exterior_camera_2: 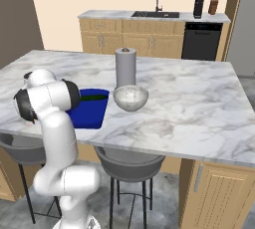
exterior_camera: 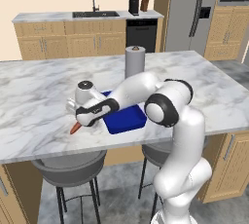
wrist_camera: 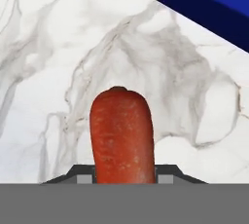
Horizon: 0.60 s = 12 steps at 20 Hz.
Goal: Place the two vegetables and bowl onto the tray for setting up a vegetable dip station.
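Left base view: the gripper [exterior_camera: 78, 122] sits low over the marble counter [exterior_camera: 39, 96], small orange tapered carrot [exterior_camera: 75, 128] protruding beneath it, beside the deep blue rectangular tray [exterior_camera: 127, 119]. Right base view: arm hides the gripper; tray [exterior_camera_2: 89, 113] partly covered. Hand view: carrot [wrist_camera: 122, 135] between the fingertips, apparently grasped; contact obscured.

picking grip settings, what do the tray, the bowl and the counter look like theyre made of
Tray: looks like glossy plastic or enamel, uniform deep blue with no grain. Bowl: likely glazed ceramic or stone, whitish-grey and mottled. Counter: looks like polished marble, white with grey veins. All rendered, so these are guesses from looks.
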{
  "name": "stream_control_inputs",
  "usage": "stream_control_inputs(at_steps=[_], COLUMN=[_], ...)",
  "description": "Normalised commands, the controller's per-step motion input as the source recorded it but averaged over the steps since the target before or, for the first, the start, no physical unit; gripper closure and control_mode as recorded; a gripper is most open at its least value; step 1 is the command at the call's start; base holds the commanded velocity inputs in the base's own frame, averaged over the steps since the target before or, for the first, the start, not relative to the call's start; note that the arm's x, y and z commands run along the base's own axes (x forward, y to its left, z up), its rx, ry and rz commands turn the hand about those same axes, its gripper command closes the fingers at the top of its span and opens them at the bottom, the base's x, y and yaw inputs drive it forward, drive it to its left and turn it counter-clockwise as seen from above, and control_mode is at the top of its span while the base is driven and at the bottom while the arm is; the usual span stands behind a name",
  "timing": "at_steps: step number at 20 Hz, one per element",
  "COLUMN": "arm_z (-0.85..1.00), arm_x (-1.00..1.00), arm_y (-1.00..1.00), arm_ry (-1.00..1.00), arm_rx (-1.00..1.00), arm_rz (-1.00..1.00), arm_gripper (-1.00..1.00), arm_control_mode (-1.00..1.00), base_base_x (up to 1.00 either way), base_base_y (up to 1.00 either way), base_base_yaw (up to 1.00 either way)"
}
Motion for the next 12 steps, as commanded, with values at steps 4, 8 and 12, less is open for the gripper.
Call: stream_control_inputs(at_steps=[4,8,12], arm_z=[0.82,0.79,0.78], arm_x=[0.01,0.03,0.07], arm_y=[-0.12,-0.37,-0.5], arm_ry=[-0.06,0.0,0.0], arm_rx=[0.0,0.0,0.0], arm_rz=[-0.02,-0.09,-0.11], arm_gripper=[1.0,1.0,1.0], arm_control_mode=[-1.0,-1.0,-1.0], base_base_x=[0.0,0.0,0.0], base_base_y=[0.0,0.0,0.0], base_base_yaw=[0.0,0.0,0.0])
